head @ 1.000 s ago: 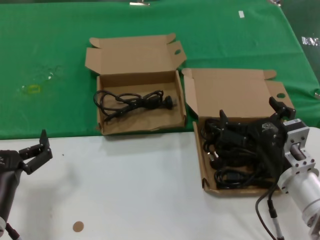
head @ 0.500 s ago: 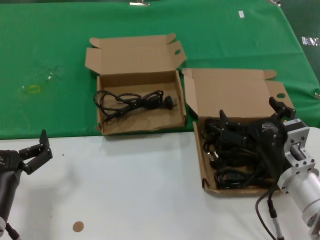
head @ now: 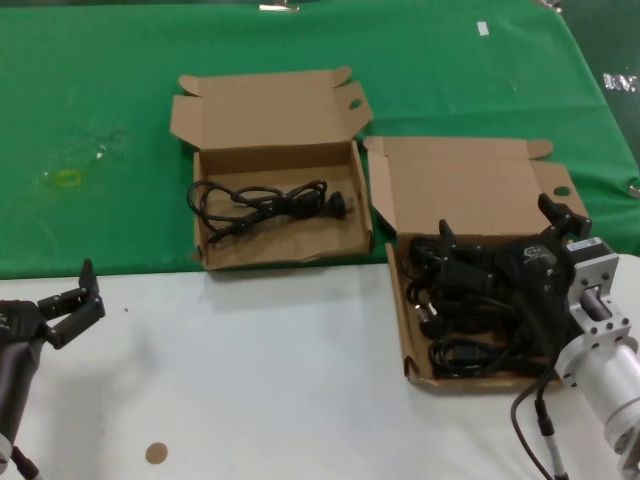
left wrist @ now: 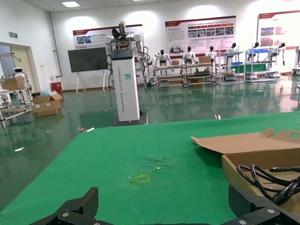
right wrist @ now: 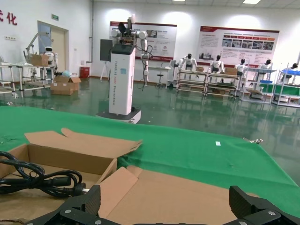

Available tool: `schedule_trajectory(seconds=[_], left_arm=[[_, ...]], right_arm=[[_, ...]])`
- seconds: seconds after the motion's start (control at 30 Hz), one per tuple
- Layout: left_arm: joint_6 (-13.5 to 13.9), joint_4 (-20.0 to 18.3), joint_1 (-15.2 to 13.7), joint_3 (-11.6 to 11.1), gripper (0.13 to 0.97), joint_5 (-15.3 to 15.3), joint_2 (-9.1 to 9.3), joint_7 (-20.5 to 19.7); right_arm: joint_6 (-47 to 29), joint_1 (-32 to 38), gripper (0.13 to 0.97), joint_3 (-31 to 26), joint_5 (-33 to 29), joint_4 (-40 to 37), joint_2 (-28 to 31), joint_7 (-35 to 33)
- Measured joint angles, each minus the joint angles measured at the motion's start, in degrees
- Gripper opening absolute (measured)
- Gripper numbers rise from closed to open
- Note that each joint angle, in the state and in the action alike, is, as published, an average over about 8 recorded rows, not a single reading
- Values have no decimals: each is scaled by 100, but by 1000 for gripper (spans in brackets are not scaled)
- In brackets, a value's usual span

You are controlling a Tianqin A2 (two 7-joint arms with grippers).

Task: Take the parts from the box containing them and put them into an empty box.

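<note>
One power cord (head: 262,203) lies in the squarish box (head: 282,258), several cords (head: 470,300) remain in the longer box (head: 402,330) beneath the spread right gripper (head: 500,235); the spread left gripper (head: 68,300) waits over the white table (head: 270,380).

The right gripper (head: 505,240) and its arm cover much of the parts (head: 455,310) heaped in the longer box (head: 398,300), so the count of cords there cannot be told, and that box's right wall is hidden. Both wrist views show only the fingertips (right wrist: 89,201) at the lower edge. The left wrist view cuts off the squarer box (left wrist: 234,168) and its cord (left wrist: 267,178) at the right edge
</note>
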Motion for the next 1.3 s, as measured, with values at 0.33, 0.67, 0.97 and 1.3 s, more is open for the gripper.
schedule_trajectory(seconds=[0.33, 0.67, 0.97, 1.3], left_arm=[[0, 0, 0, 0, 966, 0, 0, 0], [0, 0, 0, 0, 966, 0, 0, 0], [0, 0, 0, 0, 966, 0, 0, 0], [0, 0, 0, 0, 966, 0, 0, 0]], right_arm=[[0, 0, 966, 0, 0, 0, 0, 0], [0, 0, 966, 0, 0, 0, 0, 0], [0, 0, 966, 0, 0, 0, 0, 0], [0, 0, 966, 0, 0, 0, 0, 0]])
